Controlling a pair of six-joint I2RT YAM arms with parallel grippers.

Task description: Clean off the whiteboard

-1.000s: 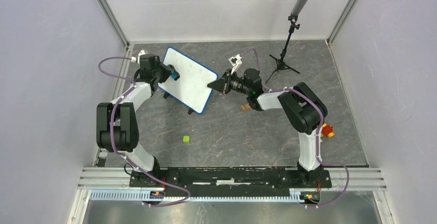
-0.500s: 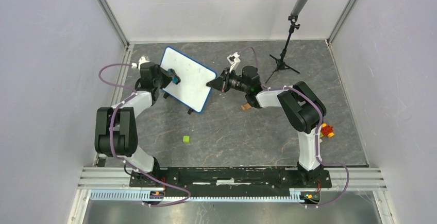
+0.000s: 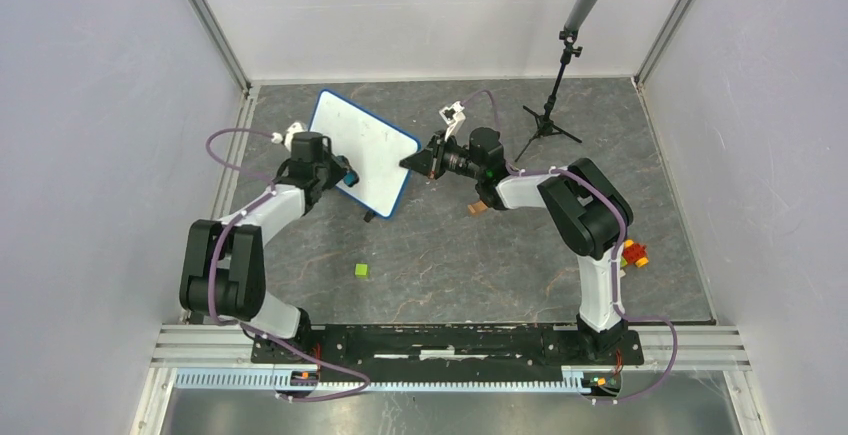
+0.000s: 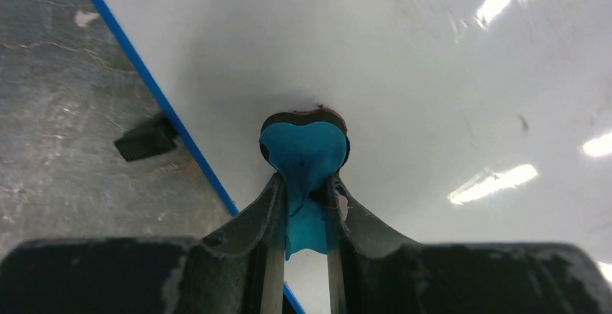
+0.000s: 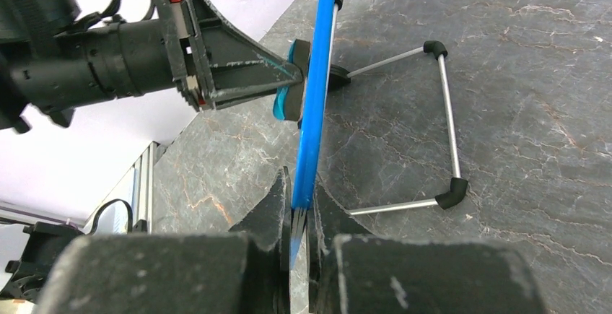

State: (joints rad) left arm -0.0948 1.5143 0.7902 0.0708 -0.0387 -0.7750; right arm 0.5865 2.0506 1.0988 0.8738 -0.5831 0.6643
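The whiteboard (image 3: 365,145), white with a thin blue frame, stands tilted at the back middle of the table. My left gripper (image 3: 345,173) is shut on a blue eraser (image 4: 304,146) and presses it against the white face (image 4: 433,54) near the board's lower left edge. My right gripper (image 3: 408,163) is shut on the board's blue right edge (image 5: 317,76); in the right wrist view that edge runs between its fingertips (image 5: 300,200). In the same view the left gripper (image 5: 289,76) and the eraser (image 5: 287,103) show side-on. Only faint specks mark the visible face.
A microphone on a tripod (image 3: 562,65) stands at the back right. A small green cube (image 3: 361,270) lies in front of the board. A red and yellow toy (image 3: 634,253) sits by the right arm. The board's wire stand (image 5: 447,119) rests behind it.
My left gripper has slid the eraser down the board's face toward its near lower edge. The board and the right gripper have shifted only slightly.
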